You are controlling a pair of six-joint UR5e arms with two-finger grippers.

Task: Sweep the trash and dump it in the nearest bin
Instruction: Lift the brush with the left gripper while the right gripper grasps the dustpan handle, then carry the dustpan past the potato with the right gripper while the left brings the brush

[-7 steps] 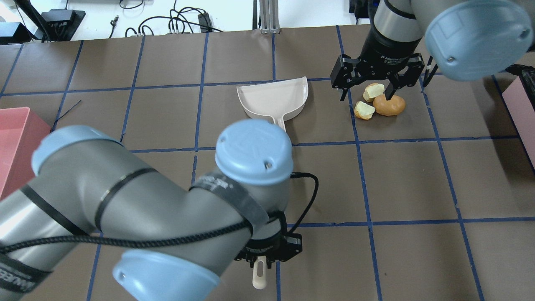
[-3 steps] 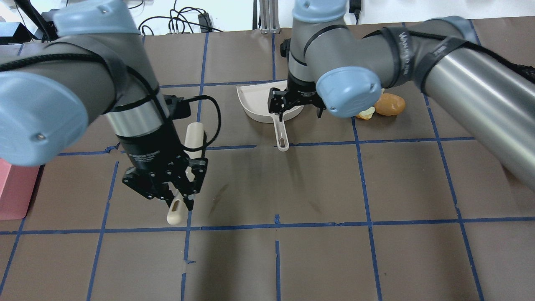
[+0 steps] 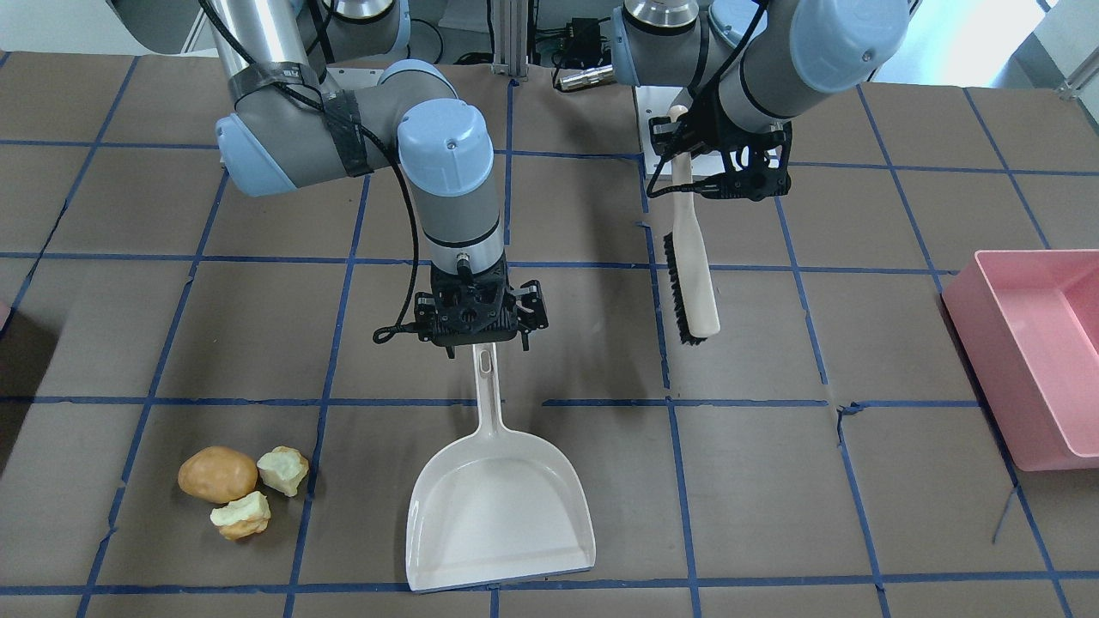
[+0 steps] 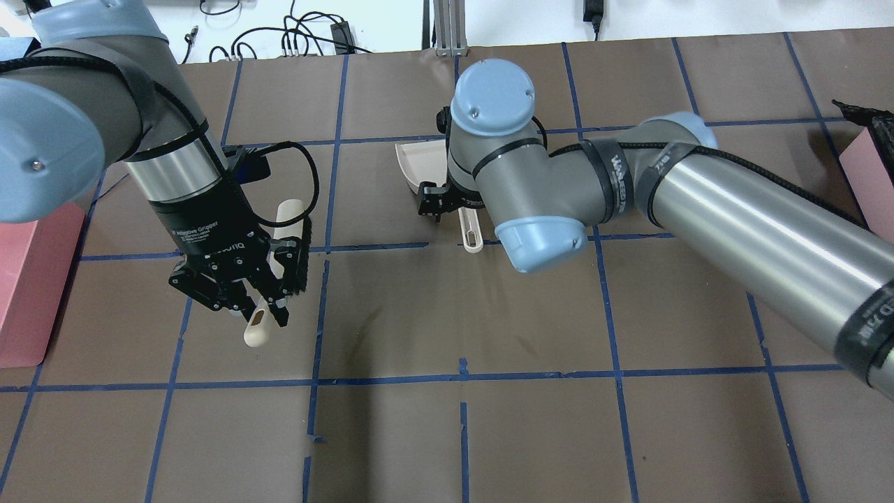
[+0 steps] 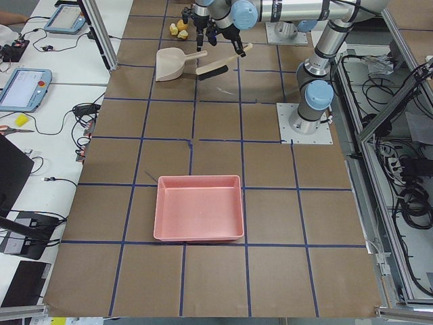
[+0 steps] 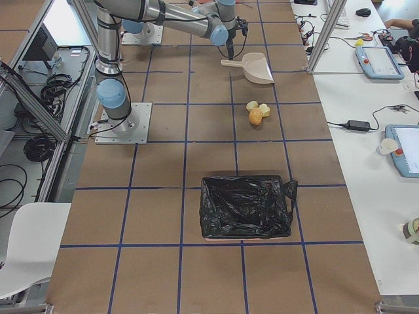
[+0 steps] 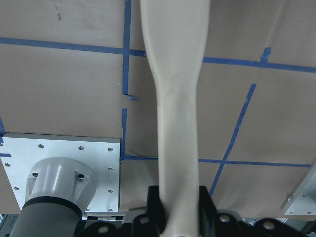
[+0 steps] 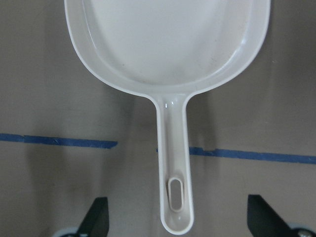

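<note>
The trash lies in a cluster left of the dustpan in the front-facing view: a brown lump (image 3: 217, 474) and two pale apple chunks (image 3: 283, 469) (image 3: 241, 515). The white dustpan (image 3: 498, 506) rests flat on the table. My right gripper (image 3: 476, 319) hangs open just over its handle (image 8: 174, 163), the black fingers (image 8: 98, 219) wide on either side. My left gripper (image 3: 721, 172) is shut on the cream handle of a hand brush (image 3: 691, 257), which the left wrist view shows clamped between the pads (image 7: 154, 203). Overhead, my right arm hides the trash.
A pink bin (image 3: 1030, 343) stands at the table's end on my left side. A bin lined with a black bag (image 6: 245, 206) stands at the end on my right, closer to the trash. Blue tape lines grid the brown table (image 4: 531, 433).
My right gripper left the trash and moved over the dustpan handle. My left arm swung the held brush from the near table edge toward my left side.
</note>
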